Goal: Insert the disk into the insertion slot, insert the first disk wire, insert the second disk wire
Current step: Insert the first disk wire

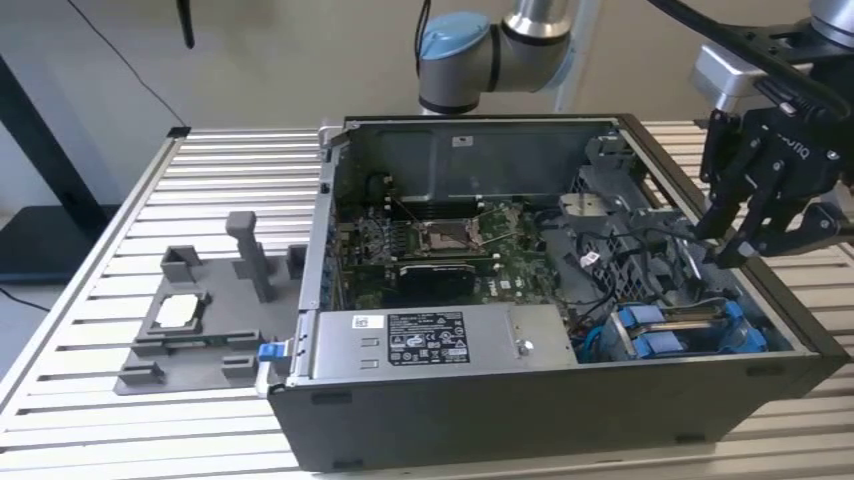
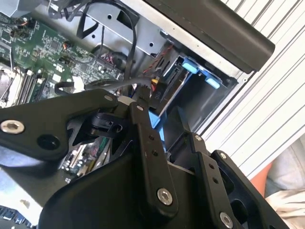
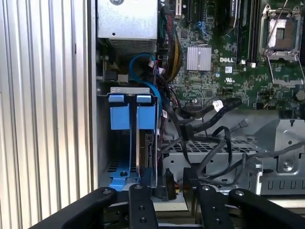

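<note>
Exterior view: 1 open computer case (image 1: 534, 420) lies on the slatted metal surface (image 1: 80, 300), with the motherboard (image 1: 441, 235) exposed. The grey fixture tray (image 1: 187, 330) sits beside the case, toward the surface's edge at the exterior view's left. The black gripper (image 1: 754, 250) hangs over the side of the case at the exterior view's right, above a bundle of black cables (image 1: 641, 240). It is just above the insertion slot (image 1: 621, 345), which occupies the near corner of the case on that side.

First wrist view: the disk (image 3: 147, 152) stands edge-on inside the slot, in its blue carrier, with 2 blue tabs at the slot's mouth. The 2 gripper fingers (image 3: 139, 205) are spread apart. Between them lies 1 black connector (image 3: 169, 183) with red and yellow wires, just beside the end of the disk. Whether either finger touches this connector cannot be told.

Second wrist view: 1 fingertip (image 2: 143, 98) lies against, or just beside, a black cable near that connector. The gap between the fingers is unobstructed, and nothing is seen pinched there. Loose black cables cross the case floor between the slot and the motherboard.
</note>
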`<move>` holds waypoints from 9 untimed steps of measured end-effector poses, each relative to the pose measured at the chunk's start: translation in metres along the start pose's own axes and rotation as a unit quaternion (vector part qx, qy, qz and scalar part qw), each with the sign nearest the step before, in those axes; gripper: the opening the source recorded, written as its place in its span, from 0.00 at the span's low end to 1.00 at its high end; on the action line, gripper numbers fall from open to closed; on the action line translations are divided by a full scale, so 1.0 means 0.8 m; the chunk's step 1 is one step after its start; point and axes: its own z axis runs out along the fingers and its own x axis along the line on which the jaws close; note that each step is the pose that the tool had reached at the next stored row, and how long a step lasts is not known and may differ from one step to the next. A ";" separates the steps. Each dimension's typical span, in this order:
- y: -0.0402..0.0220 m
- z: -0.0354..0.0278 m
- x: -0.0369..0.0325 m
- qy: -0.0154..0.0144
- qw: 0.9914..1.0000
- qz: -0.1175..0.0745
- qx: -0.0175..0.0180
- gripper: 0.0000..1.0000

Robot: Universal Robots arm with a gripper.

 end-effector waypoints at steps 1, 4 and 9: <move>-0.0008 0.0005 -0.0001 0.000 1.000 0.000 0.001 0.40; -0.0021 0.0020 -0.0002 0.000 1.000 -0.002 0.004 0.40; -0.0038 0.0051 -0.0002 0.000 1.000 -0.005 0.010 0.40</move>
